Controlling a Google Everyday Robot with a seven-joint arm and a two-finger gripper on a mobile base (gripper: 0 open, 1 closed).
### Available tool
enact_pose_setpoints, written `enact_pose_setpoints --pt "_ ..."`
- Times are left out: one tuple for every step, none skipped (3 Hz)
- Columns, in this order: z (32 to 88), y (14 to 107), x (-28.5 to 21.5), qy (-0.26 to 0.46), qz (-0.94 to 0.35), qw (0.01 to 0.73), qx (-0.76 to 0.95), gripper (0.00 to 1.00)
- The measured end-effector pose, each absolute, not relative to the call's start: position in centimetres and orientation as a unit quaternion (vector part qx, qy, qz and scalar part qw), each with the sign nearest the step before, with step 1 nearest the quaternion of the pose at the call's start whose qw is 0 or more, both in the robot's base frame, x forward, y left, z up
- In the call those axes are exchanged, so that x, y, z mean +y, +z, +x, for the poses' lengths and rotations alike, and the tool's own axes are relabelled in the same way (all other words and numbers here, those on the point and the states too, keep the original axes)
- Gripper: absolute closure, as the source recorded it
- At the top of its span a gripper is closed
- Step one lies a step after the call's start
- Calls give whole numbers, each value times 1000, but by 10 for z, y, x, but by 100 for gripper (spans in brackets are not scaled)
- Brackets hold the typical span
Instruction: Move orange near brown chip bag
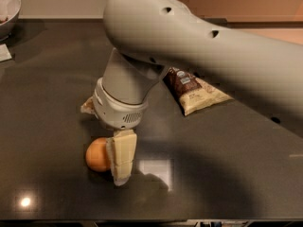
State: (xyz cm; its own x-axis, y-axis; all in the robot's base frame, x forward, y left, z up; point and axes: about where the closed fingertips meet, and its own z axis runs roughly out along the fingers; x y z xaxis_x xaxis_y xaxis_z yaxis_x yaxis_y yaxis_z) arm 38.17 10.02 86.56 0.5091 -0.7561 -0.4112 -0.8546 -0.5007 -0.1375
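Observation:
The orange (96, 155) lies on the dark table (227, 174) at the front left. My gripper (119, 164) hangs down from the big grey arm and stands right against the orange's right side, low over the table, covering part of the fruit. The brown chip bag (196, 91) lies flat further back and to the right, well apart from the orange, and the arm hides part of it.
A bowl (7, 8) stands at the back left corner with a white paper (4, 53) in front of it. The grey arm (199, 46) crosses the upper right of the view and hides the back of the table.

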Motion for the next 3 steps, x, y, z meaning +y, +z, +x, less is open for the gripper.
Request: enact_pose_setpoints --pt "376 856 106 151 -859 152 464 18" --pt "376 851 106 153 -860 148 463 41" --pt "376 849 106 154 -860 147 463 65"
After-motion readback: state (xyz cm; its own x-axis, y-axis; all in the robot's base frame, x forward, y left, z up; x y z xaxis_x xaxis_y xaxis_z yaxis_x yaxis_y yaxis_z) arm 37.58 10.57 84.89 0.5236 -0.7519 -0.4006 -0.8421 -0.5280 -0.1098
